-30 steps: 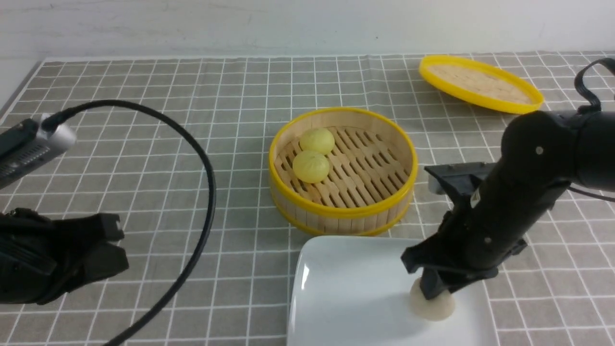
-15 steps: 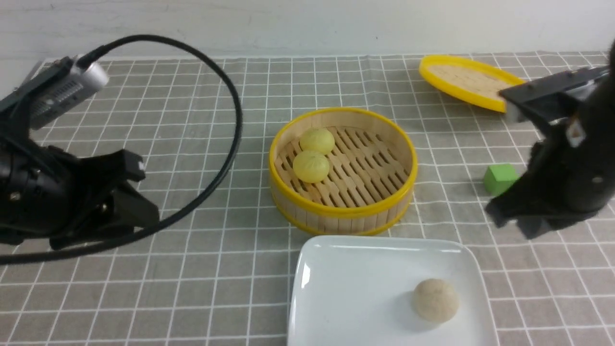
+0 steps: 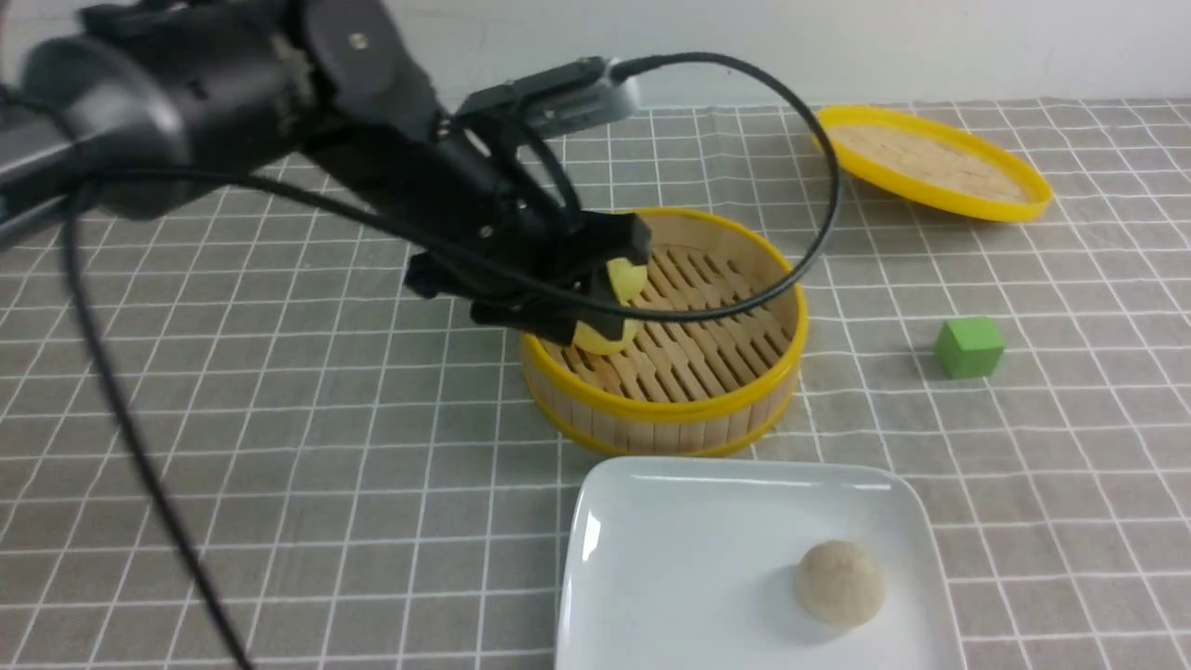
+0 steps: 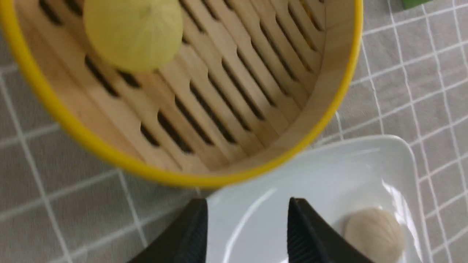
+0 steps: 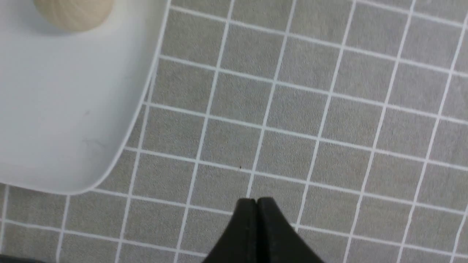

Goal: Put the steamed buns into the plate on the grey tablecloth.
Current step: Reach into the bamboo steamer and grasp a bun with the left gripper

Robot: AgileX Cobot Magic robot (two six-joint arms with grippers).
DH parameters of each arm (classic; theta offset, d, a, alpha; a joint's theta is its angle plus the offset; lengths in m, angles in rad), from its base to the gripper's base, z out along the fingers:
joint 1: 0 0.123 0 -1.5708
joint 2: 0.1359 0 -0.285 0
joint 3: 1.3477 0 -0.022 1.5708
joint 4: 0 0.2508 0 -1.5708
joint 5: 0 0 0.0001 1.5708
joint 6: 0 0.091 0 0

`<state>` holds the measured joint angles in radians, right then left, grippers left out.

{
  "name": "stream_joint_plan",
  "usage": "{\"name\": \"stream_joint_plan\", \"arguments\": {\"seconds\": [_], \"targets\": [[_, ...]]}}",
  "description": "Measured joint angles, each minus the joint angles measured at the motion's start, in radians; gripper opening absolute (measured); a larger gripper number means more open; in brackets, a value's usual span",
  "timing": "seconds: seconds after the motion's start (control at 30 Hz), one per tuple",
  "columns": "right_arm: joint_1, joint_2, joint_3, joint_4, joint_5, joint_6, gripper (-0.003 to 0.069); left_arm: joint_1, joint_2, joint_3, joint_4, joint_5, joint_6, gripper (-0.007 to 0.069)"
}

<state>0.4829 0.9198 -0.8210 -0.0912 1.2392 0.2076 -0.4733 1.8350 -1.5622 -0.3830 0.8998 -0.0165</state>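
Observation:
On the grey tablecloth (image 3: 279, 419) a beige-white steamed bun (image 3: 839, 582) lies in the white plate (image 3: 651, 493). Two pale yellow steamed buns (image 3: 629, 276) (image 3: 603, 339) sit in the bamboo steamer, partly hidden behind my left gripper (image 3: 605, 288). That gripper hangs just above them. In the left wrist view my left gripper (image 4: 246, 201) is open with nothing between its fingers, and one yellow bun (image 4: 133, 33) lies ahead of it. My right gripper (image 5: 257, 200) is shut and empty over bare cloth beside the plate's corner (image 5: 55, 128); that arm is out of the front view.
The yellow-rimmed steamer basket (image 3: 665, 409) stands just behind the plate. Its flat lid (image 3: 930, 163) lies at the far right. A green cube (image 3: 970, 347) sits to the right of the basket. My left arm's cable loops over the basket.
My left arm swung in from the left to above the steamer and its jaws opened. My right gripper let go of the beige bun, shut, and left the front view.

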Motion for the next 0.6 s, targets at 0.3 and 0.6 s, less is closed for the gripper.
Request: {"name": "stream_joint_plan", "arguments": {"seconds": [0.3,0.6], "targets": [[0.000,-0.135,0.039,-0.008,0.002,0.051,-0.0016,-0.020,0.283,-0.353,0.155,0.085,-0.025,0.0454],[0.000,-0.159,0.039,-0.008,0.004,0.066,-0.0016,-0.020,0.379,-0.406,0.229,0.095,-0.057,0.0461]]}}
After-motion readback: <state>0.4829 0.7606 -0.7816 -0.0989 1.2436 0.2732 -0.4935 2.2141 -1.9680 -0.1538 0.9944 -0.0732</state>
